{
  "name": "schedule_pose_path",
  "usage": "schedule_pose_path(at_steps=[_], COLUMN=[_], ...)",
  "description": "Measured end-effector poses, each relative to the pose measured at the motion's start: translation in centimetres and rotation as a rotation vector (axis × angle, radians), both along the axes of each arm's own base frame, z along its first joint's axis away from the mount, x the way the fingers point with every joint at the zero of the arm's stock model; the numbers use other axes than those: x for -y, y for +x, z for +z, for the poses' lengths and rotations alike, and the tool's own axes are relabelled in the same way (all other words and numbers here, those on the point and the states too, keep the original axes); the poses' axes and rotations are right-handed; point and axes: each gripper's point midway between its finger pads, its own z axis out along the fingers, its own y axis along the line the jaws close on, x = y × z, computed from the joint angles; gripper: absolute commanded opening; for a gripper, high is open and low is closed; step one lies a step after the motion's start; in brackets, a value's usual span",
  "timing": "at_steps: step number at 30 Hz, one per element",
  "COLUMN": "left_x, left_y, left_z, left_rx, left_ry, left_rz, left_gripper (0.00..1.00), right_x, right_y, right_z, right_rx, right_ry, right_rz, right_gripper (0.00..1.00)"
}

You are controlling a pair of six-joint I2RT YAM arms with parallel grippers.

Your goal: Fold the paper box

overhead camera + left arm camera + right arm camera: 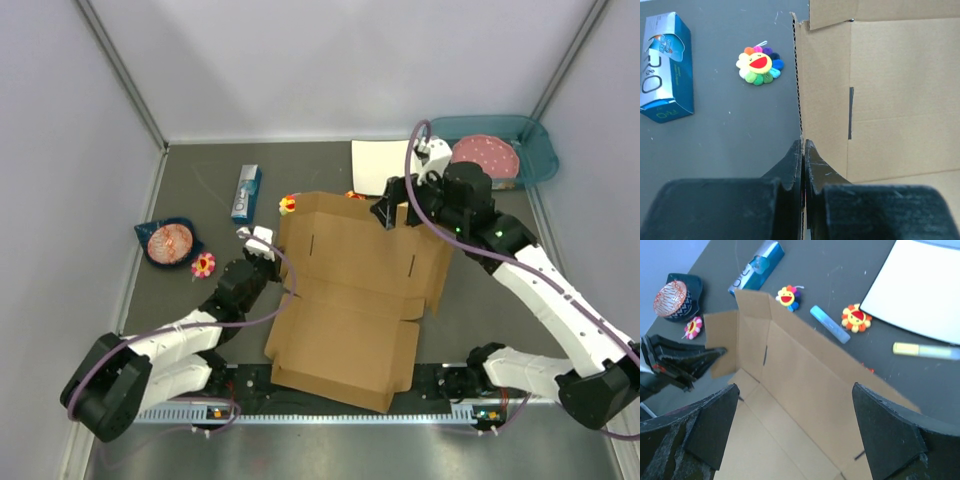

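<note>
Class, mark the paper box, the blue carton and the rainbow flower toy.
paper box [350, 330], top view, flat near panel.
blue carton [667, 75], left wrist view, printed face.
rainbow flower toy [759, 62], left wrist view, yellow smiling centre.

Two arms are showing glossy white shells between chunky black joints: the left arm [170, 350] at lower left, the right arm [560, 300] along the right side. A thin purple cable [406, 160] is looping beside each. Matte black, scuffed fingers [890, 440] are filling the wrist views' bottom edges.

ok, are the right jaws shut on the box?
No, the right gripper hangs over the paper box with its jaws wide apart.
</note>
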Motion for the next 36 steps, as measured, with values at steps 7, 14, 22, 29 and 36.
schedule_pose_path(at_steps=[7, 14, 22, 29, 36], left_x=[0.5, 1.5, 1.7, 1.7, 1.8], left_y=[-1.5, -2.0, -2.0, -2.0, -2.0], left_z=[-0.6, -0.4, -0.9, -0.9, -1.0], left_rx=[0.030, 0.045, 0.035, 0.035, 0.034], left_ry=[-0.014, 0.000, 0.007, 0.007, 0.007], left_rz=[-0.005, -0.042, -0.043, -0.045, -0.045], left_gripper=[0.00, 0.00, 0.00, 0.00, 0.00], right_x=[-1.8, -3.5, -4.5, -5.6, -6.2], right_y=[2.3, 4.0, 6.4, 7.3, 7.0], right_z=[-1.2, -6.1, -7.2, -9.9, -11.3], right_rx=[0.030, 0.002, 0.051, 0.034, 0.006], right_ry=[-0.100, -0.290, -0.400, -0.455, -0.457], right_rz=[0.066, 0.156, 0.211, 0.279, 0.323], right_gripper=[0.97, 0.96, 0.92, 0.74, 0.50])
